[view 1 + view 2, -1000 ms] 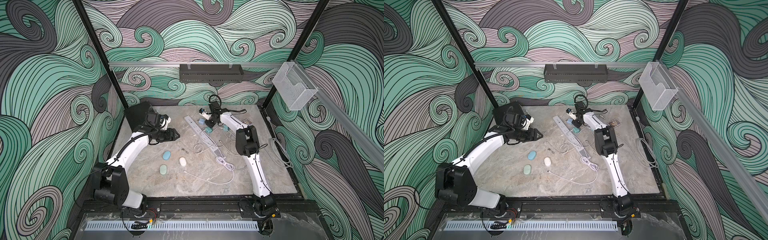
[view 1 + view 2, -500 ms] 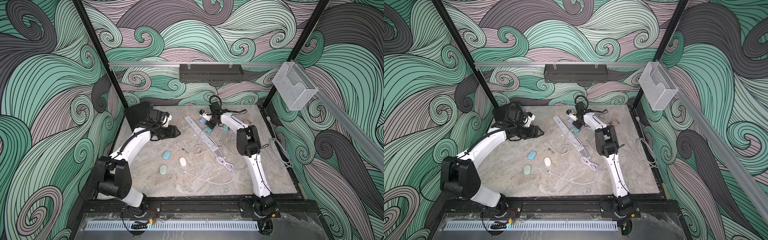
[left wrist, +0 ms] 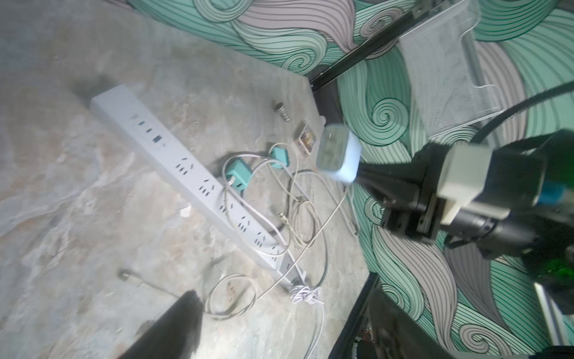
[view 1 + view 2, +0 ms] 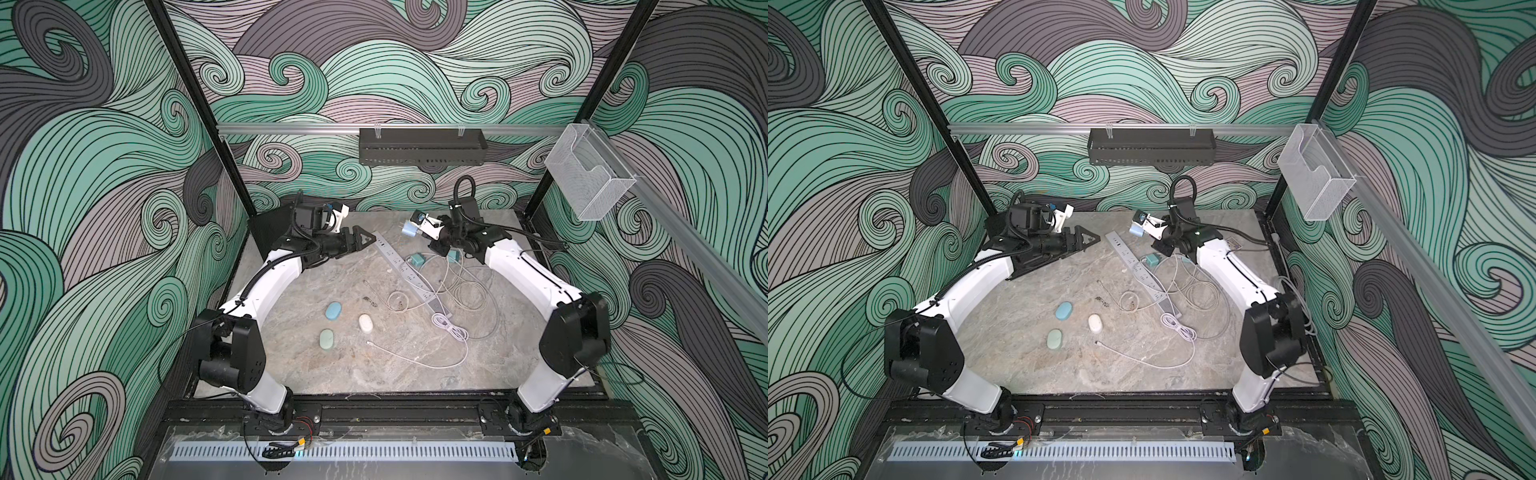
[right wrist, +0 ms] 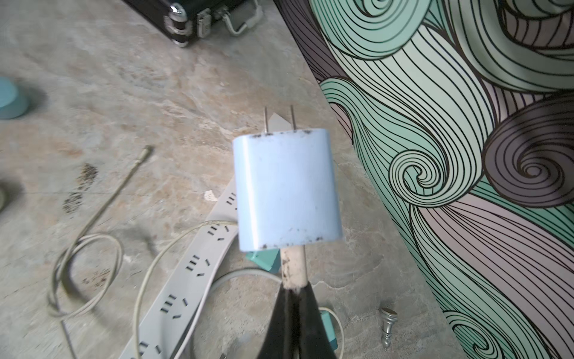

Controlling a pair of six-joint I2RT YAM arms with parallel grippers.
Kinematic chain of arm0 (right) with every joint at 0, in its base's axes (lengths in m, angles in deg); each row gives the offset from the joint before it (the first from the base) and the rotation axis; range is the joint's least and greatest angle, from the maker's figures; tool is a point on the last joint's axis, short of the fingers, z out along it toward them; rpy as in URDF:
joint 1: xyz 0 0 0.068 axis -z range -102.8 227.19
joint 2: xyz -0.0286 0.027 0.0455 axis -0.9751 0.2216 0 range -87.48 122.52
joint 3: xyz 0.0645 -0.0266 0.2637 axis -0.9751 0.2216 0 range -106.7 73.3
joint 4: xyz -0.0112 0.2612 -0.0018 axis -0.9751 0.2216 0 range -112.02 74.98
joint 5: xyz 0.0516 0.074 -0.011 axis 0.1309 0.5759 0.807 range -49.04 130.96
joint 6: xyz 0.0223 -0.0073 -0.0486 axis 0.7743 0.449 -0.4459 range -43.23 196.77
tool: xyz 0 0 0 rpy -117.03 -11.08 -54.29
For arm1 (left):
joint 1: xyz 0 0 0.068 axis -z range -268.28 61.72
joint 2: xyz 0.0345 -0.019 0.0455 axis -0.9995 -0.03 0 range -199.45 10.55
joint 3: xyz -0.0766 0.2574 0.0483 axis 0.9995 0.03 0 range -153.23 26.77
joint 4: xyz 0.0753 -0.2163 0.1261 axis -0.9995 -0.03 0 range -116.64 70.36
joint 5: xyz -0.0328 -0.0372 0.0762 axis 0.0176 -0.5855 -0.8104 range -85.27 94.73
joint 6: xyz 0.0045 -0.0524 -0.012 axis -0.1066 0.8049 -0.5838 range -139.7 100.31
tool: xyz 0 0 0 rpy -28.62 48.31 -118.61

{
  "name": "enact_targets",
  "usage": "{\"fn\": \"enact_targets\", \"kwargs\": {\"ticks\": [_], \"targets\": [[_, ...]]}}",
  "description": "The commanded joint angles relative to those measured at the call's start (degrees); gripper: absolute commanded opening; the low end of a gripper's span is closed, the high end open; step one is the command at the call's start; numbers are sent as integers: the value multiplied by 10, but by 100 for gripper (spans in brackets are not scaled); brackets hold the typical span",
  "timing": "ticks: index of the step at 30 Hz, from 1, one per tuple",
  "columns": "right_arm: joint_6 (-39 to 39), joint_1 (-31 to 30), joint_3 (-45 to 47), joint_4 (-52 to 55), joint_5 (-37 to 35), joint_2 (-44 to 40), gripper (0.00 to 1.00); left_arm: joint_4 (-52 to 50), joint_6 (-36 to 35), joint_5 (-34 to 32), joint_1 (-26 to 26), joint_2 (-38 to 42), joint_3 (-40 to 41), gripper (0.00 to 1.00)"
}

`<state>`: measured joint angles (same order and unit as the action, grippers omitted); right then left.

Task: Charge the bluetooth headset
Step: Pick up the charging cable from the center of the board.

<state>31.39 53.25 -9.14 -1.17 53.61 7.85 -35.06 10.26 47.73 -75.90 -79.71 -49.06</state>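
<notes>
Three oval bluetooth headset cases lie mid-table: blue [image 4: 333, 310], white [image 4: 365, 323] and green [image 4: 326, 339]. My right gripper [image 5: 293, 289] is shut on a white plug stub at the base of a light blue charger [image 5: 287, 189], holding it above the table's back with its two prongs pointing away; the charger [image 4: 409, 228] shows in both top views. A grey power strip [image 4: 405, 270] runs diagonally below it. My left gripper [image 4: 365, 239] hovers open and empty by the strip's far end, facing the charger [image 3: 338, 157].
Two teal adapters [image 4: 415, 260] [image 4: 454, 255] with tangled cables lie beside the strip. A coiled white cable [image 4: 449, 330] trails toward the front. A black latched case [image 5: 192, 18] stands back left. A small metal piece [image 5: 389, 326] and a card box [image 3: 306, 140] lie back right.
The right gripper shut on the charger's plug stub and lifted the charger off the table. The left gripper swung toward the back and opened wider.
</notes>
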Motion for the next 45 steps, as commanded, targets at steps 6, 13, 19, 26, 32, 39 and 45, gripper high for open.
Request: {"fn": "enact_targets", "kwargs": {"ticks": [6, 13, 19, 26, 32, 39, 45], "targets": [[-36, -27, 65, -22, 52, -82, 0, 146, 129, 170, 5, -33, -18, 74], [-29, -38, 79, -27, 63, -108, 0, 32, 41, 183, 34, -55, -53, 70], [-29, -46, 80, -26, 68, -112, 0, 49, 58, 185, 53, -66, -52, 67], [-12, -50, 81, -32, 86, -117, 0, 68, 73, 192, 62, -73, -55, 50], [8, -50, 80, -45, 103, -118, 0, 97, 92, 205, 67, -76, -52, 38], [53, -46, 78, -57, 122, -119, 8, 223, 184, 225, 70, -84, -20, 11], [218, 13, 48, -17, 251, -112, 56, 208, 140, 214, 67, -83, -20, 3]]}}
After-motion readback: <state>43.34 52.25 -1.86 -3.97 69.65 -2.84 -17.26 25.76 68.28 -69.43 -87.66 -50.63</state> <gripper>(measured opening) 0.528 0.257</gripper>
